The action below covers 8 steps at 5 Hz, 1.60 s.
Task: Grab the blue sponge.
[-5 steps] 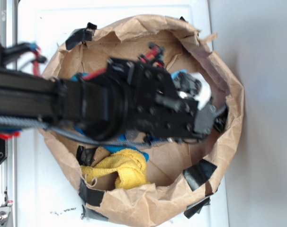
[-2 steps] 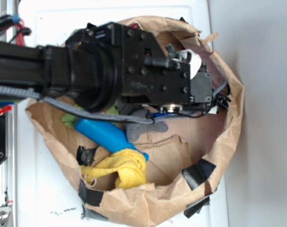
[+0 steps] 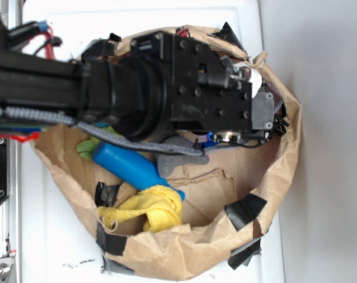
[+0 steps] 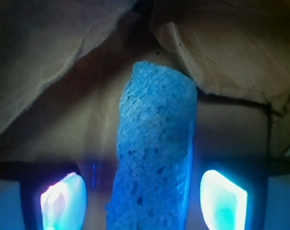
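In your wrist view the blue sponge (image 4: 154,148) stands on edge in the middle of the frame, running from the bottom edge up past centre, against brown paper. The tool (image 4: 145,199) straddles it: one glowing finger pad sits at lower left (image 4: 63,201), the other at lower right (image 4: 224,199), each apart from the sponge with a gap showing, so the tool is spread and not clamped. In the exterior view the black arm (image 3: 167,94) covers the upper part of the paper bag (image 3: 284,171) on the white tabletop (image 3: 43,236); the sponge is hidden there. A glossy blue bottle (image 3: 134,168) and yellow cloth (image 3: 149,206) lie at lower left inside the bag.
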### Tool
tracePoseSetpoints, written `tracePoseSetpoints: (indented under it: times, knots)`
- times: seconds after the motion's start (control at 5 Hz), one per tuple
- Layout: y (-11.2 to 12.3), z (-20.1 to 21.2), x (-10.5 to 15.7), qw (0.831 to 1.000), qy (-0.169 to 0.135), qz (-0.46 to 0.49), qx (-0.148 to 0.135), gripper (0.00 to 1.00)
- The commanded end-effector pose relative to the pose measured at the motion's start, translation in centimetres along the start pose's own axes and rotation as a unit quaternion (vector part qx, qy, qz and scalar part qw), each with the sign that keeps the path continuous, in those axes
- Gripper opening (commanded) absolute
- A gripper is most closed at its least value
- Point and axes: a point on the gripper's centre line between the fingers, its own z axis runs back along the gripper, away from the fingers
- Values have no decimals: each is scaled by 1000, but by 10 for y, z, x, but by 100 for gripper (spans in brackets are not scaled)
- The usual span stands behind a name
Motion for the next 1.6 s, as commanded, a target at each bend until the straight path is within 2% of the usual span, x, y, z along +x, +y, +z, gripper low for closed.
tracePoseSetpoints:
  times: [0.0,0.2,0.4,0.8,1.0,1.2,1.4]
  knots:
    - [-8,-11,-11,996,-58,-62,8,100]
    - [-1,-7,-8,996,-42,-75,-3,25]
    - [-2,-3,-5,997,-35,-72,-9,0]
    - [-2,2,-3,996,-31,-75,-22,0]
    - [-2,7,-1,996,-15,-89,-8,0]
    - [3,22,1,987,40,-155,21,0]
    - [19,55,-1,965,97,-245,1,0]
